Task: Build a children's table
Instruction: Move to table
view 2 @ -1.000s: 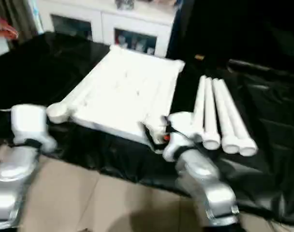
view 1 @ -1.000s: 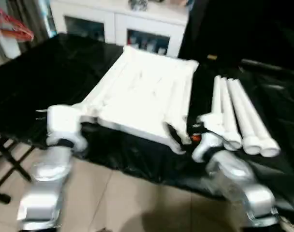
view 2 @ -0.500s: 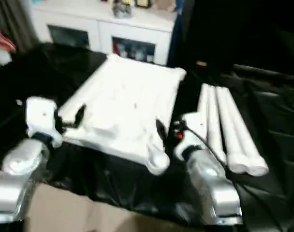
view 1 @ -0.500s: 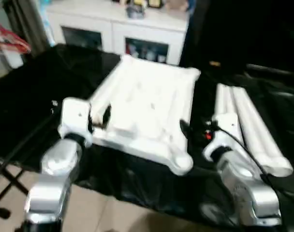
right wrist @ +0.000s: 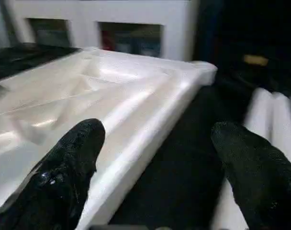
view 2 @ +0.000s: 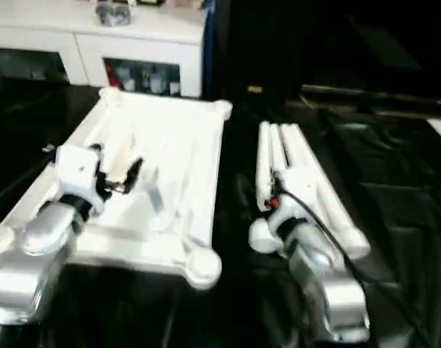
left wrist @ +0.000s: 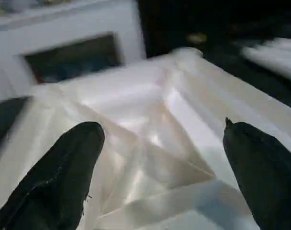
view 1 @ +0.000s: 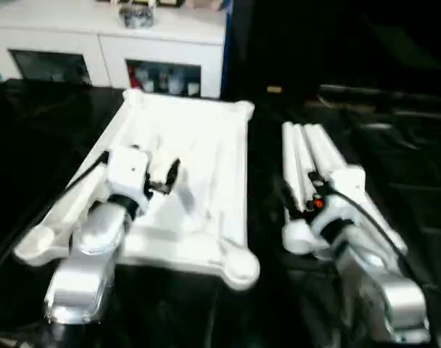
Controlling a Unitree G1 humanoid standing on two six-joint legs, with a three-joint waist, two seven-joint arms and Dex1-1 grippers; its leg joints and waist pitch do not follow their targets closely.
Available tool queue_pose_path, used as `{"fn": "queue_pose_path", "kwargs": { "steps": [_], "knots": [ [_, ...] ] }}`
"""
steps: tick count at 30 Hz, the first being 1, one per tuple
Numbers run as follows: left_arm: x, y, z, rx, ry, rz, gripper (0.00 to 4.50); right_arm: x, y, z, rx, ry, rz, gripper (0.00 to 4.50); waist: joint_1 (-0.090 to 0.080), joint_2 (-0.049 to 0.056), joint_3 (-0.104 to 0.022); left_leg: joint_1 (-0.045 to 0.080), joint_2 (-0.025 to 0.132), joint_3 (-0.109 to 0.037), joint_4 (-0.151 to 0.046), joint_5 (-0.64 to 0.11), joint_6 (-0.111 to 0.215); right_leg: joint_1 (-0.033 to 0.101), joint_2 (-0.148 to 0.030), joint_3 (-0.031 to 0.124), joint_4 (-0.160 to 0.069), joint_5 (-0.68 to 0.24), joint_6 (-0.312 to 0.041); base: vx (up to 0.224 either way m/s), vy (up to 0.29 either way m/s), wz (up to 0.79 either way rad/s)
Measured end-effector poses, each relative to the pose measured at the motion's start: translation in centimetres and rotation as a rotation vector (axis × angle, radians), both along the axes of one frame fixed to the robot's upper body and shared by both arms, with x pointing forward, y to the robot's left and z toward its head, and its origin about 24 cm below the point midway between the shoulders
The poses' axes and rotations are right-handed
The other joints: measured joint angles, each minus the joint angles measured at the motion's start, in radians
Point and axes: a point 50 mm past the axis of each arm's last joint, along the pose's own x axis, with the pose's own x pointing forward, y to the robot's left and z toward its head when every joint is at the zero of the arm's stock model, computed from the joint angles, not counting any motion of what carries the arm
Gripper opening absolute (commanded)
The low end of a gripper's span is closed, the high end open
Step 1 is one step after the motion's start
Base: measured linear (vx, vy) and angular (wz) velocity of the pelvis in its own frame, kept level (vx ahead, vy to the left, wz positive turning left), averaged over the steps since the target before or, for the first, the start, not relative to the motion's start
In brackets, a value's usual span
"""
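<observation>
The white tabletop [view 1: 184, 181] lies ribs-up on the black cloth [view 1: 32, 123]; the left gripper [left wrist: 160, 158] hovers wide open, empty, above it. Legs [view 1: 311, 163] lie at its three o'clock, under the wide-open, empty right gripper [right wrist: 155, 158].

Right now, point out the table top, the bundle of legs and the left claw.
table top [view 1: 206, 145], left eye view, on its ribbed middle.
legs [view 1: 307, 156], left eye view, on the tubes' far half.
left claw [left wrist: 160, 139], left wrist view, midway between its fingertips.

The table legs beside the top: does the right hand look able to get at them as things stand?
Probably yes. The right hand, its fingers spread, hovers right by the table legs, which lie side by side on the black cover with nothing on top. The table top lies apart, to their left.
</observation>
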Motion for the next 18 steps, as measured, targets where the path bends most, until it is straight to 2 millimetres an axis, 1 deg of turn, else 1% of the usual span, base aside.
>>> {"fn": "queue_pose_path", "kwargs": {
  "steps": [1,2,3,4,5,7,8,9,10,11,13,14,15,18],
  "knots": [
    [0.0,-0.4,0.2,-0.004,-0.002,-0.058,4.50,0.0,-0.2,0.1,-0.016,0.003,0.020,4.05,0.002,-0.003,-0.002,-0.005,-0.002,0.005,-0.001,0.005,0.002,-0.010,-0.017,-0.002,0.000,0.006,0.017,0.000,0.000,0.00],
    [-0.1,-1.3,0.4,-0.002,-0.008,-0.162,4.50,0.0,-0.5,0.1,-0.042,0.015,0.060,4.05,0.008,-0.005,-0.003,-0.013,-0.002,0.014,-0.012,0.013,-0.002,-0.021,-0.022,-0.003,0.001,0.012,0.016,0.000,0.000,0.00],
    [-0.3,-1.9,0.4,-0.001,-0.009,-0.228,4.50,-0.1,-0.6,0.0,-0.054,0.025,0.082,4.05,0.012,-0.006,-0.003,-0.013,-0.001,0.020,-0.026,0.018,-0.004,-0.025,-0.024,-0.003,-0.002,0.015,0.015,0.000,0.000,0.00],
    [-0.4,-2.4,0.3,-0.006,-0.005,-0.276,4.50,-0.1,-0.6,-0.1,-0.060,0.032,0.099,4.05,0.011,-0.008,-0.001,-0.009,0.002,0.030,-0.040,0.026,-0.004,-0.026,-0.025,-0.002,-0.008,0.020,0.013,-0.043,-0.056,0.00],
    [-0.6,-2.8,0.3,-0.008,0.002,-0.329,4.50,-0.2,-0.6,-0.2,-0.065,0.043,0.124,4.05,0.011,-0.008,-0.001,-0.004,0.011,0.043,-0.052,0.033,-0.008,-0.025,-0.024,-0.004,-0.015,0.023,0.008,-0.043,-0.056,0.00],
    [-1.0,-2.9,0.4,0.013,0.049,-0.473,4.50,-0.5,-0.9,-0.2,-0.121,0.061,0.222,4.05,0.014,-0.006,0.001,0.001,0.021,0.056,-0.064,0.039,-0.014,-0.023,-0.023,-0.006,-0.023,0.027,-0.002,0.000,0.000,0.00],
    [-1.2,-2.6,0.4,0.035,0.076,-0.525,4.50,-0.6,-1.4,-0.2,-0.149,0.070,0.256,4.05,0.014,-0.006,0.001,0.006,0.027,0.069,-0.069,0.041,-0.014,-0.022,-0.024,-0.005,-0.024,0.028,-0.002,0.000,0.000,0.00],
    [-1.2,-2.3,0.4,0.049,0.091,-0.553,4.50,-0.7,-1.7,-0.2,-0.164,0.077,0.275,4.05,0.013,-0.004,0.003,0.011,0.032,0.077,-0.071,0.041,-0.014,-0.019,-0.024,-0.005,-0.024,0.026,0.001,0.000,0.000,0.00],
    [-1.1,-2.2,0.4,0.062,0.103,-0.571,4.50,-0.8,-1.8,-0.1,-0.175,0.081,0.292,4.05,0.014,-0.002,0.005,0.014,0.035,0.080,-0.071,0.041,-0.014,-0.017,-0.024,-0.005,-0.024,0.026,0.001,0.000,0.000,0.00],
    [-0.9,-2.1,0.4,0.064,0.108,-0.571,4.50,-0.7,-1.9,0.0,-0.178,0.080,0.303,4.05,0.015,0.002,0.007,0.015,0.037,0.083,-0.071,0.041,-0.014,-0.016,-0.025,-0.005,-0.024,0.026,0.001,0.000,0.000,0.00],
    [-0.7,-2.1,0.2,0.042,0.105,-0.546,4.50,-0.7,-1.8,0.1,-0.178,0.076,0.309,4.05,0.014,0.006,0.009,0.016,0.039,0.089,-0.072,0.041,-0.014,-0.017,-0.026,-0.006,-0.023,0.026,0.001,0.000,0.000,0.00],
    [-0.5,-2.0,0.1,0.021,0.097,-0.525,4.50,-0.6,-1.8,0.1,-0.178,0.073,0.307,4.05,0.014,0.007,0.009,0.016,0.042,0.095,-0.072,0.041,-0.014,-0.017,-0.027,-0.005,-0.023,0.029,0.001,0.000,0.000,0.00],
    [-0.5,-2.0,0.1,0.011,0.093,-0.518,4.50,-0.6,-1.8,0.2,-0.178,0.073,0.305,4.05,0.014,0.007,0.009,0.016,0.043,0.097,-0.072,0.041,-0.014,-0.018,-0.027,-0.005,-0.023,0.030,0.001,0.000,0.000,0.00],
    [-0.9,-1.6,0.2,0.020,0.106,-0.565,4.50,-0.8,-1.8,0.2,-0.172,0.085,0.335,4.05,0.013,0.005,0.009,0.016,0.044,0.099,-0.071,0.044,-0.015,-0.018,-0.027,-0.005,-0.023,0.031,0.001,0.000,0.000,0.00]
  ]
}}
